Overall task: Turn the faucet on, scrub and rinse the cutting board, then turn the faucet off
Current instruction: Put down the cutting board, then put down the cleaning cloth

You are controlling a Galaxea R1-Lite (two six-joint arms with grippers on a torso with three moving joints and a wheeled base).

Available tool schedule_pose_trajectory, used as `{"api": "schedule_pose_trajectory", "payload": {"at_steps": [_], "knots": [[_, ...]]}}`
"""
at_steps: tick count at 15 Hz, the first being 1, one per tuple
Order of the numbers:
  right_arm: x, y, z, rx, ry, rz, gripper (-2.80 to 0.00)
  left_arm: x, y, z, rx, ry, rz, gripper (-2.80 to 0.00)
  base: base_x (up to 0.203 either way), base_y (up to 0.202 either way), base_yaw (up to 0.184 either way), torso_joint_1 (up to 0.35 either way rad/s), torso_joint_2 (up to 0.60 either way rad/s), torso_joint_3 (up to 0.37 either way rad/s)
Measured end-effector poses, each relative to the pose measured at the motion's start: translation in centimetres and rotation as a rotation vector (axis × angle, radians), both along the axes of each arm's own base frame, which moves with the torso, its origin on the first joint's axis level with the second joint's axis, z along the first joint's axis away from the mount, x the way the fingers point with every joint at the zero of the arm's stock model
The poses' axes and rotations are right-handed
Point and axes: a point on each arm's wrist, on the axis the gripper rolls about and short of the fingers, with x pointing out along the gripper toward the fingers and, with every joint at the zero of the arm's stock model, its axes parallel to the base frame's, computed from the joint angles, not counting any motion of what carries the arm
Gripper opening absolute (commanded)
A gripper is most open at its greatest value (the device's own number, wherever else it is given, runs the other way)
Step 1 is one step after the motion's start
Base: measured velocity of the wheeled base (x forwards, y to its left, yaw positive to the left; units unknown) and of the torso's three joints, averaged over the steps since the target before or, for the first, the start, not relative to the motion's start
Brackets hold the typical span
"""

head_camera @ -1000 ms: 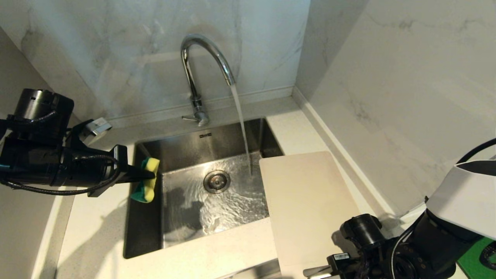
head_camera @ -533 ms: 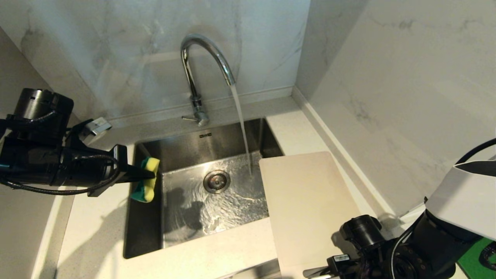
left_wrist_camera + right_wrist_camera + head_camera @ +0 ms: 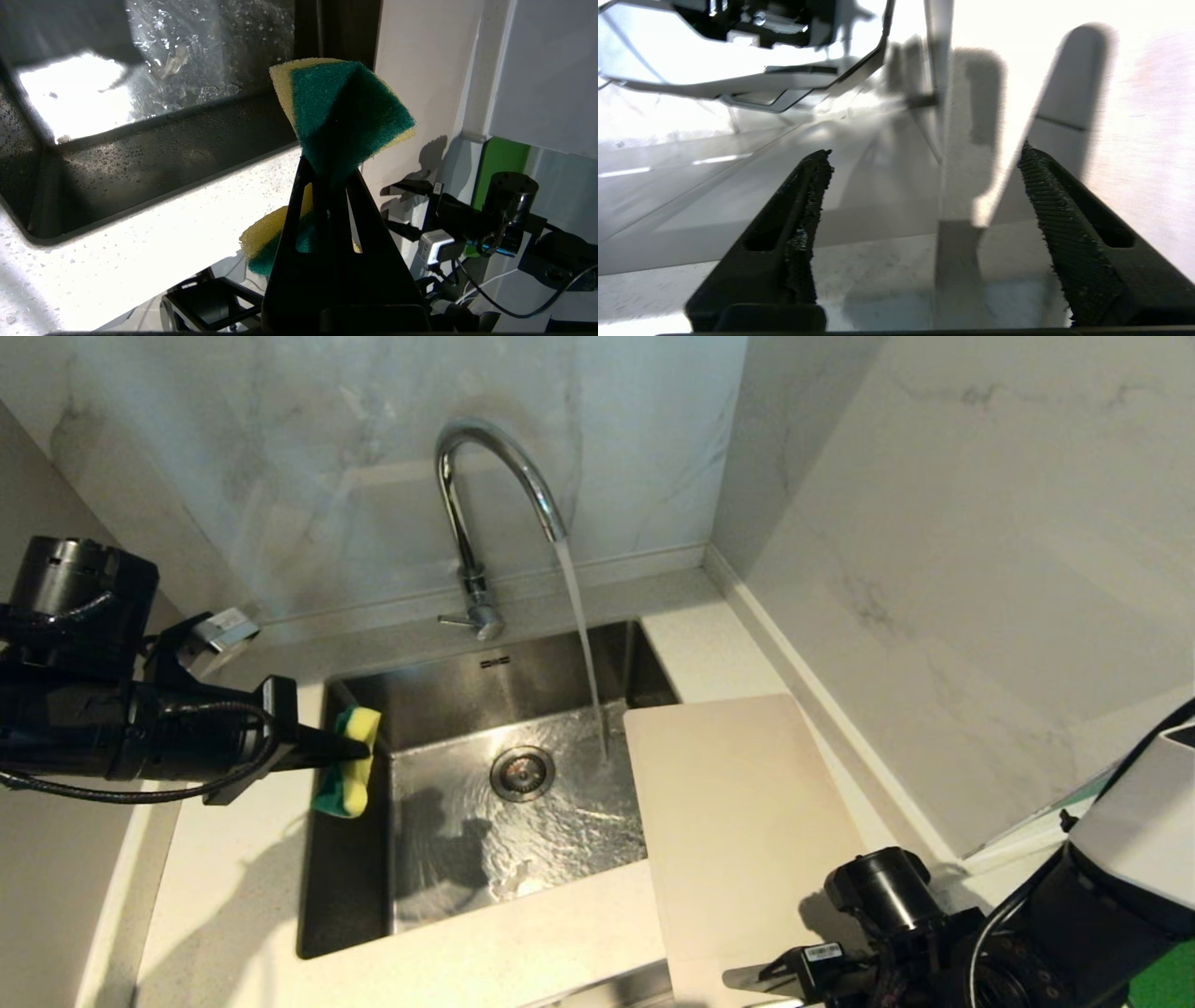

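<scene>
The chrome faucet (image 3: 485, 504) stands behind the sink and its water stream (image 3: 581, 635) falls into the basin. The beige cutting board (image 3: 738, 821) lies flat on the counter right of the sink, its left edge over the basin. My left gripper (image 3: 359, 751) hovers at the sink's left rim, shut on a yellow-and-green sponge (image 3: 347, 784). In the left wrist view the sponge (image 3: 343, 112) bulges out past the gripper (image 3: 329, 175). My right gripper (image 3: 747, 982) is at the board's near edge. The right wrist view shows this gripper (image 3: 924, 150) open, with nothing between its fingers.
The steel sink (image 3: 355, 896) holds rippling water around its drain (image 3: 522, 773). Marble walls close off the back and the right side. A pale counter (image 3: 233, 896) surrounds the sink. A dark green mat (image 3: 1162, 980) shows at the lower right corner.
My right arm has slid a little to the right in the head view. The left arm with the sponge has drawn slightly left. Water keeps running.
</scene>
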Motion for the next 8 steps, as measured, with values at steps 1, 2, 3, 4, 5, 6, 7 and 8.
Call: {"api": "schedule_pose_trajectory", "payload": {"at_steps": [1, 2, 3, 4, 5, 6, 7, 8], "knots": [[-0.3, -0.1, 0.5, 0.008, -0.014, 0.003, 0.0, -0.2, 0.0, 0.2, -0.002, -0.004, 0.0, -2.8, 0.0, 0.0, 0.0, 0.0, 0.0, 0.0], [-0.8, -0.1, 0.9, 0.013, -0.029, 0.005, 0.0, -0.4, 0.1, 0.4, -0.005, -0.011, 0.0, -2.8, 0.0, 0.0, 0.0, 0.0, 0.0, 0.0], [-1.2, -0.3, 1.3, 0.018, -0.04, 0.005, 0.0, -0.7, 0.1, 0.6, -0.006, -0.015, -0.001, -2.8, 0.0, 0.0, 0.0, 0.0, 0.0, 0.0], [-1.8, -0.4, 1.8, 0.023, -0.051, 0.007, 0.0, -1.1, 0.1, 0.8, -0.008, -0.018, -0.001, -2.8, 0.0, 0.0, 0.0, 0.0, 0.0, 0.0], [-2.4, -0.6, 2.2, 0.032, -0.065, 0.01, 0.0, -1.5, 0.1, 1.1, -0.012, -0.017, -0.002, -2.8, 0.0, 0.0, 0.0, 0.0, 0.0, 0.0], [-2.8, -0.7, 2.6, 0.038, -0.079, 0.01, 0.0, -1.9, 0.1, 1.3, -0.02, -0.021, -0.002, -2.8, 0.0, 0.0, 0.0, 0.0, 0.0, 0.0], [-3.3, -0.9, 3.2, 0.047, -0.1, 0.011, 0.0, -2.3, 0.1, 1.7, -0.027, -0.029, -0.002, -2.8, 0.0, 0.0, 0.0, 0.0, 0.0, 0.0], [-3.8, -1.0, 3.7, 0.056, -0.12, 0.008, 0.0, -2.6, 0.1, 1.9, -0.033, -0.032, -0.002, -2.8, 0.0, 0.0, 0.0, 0.0, 0.0, 0.0]]}}
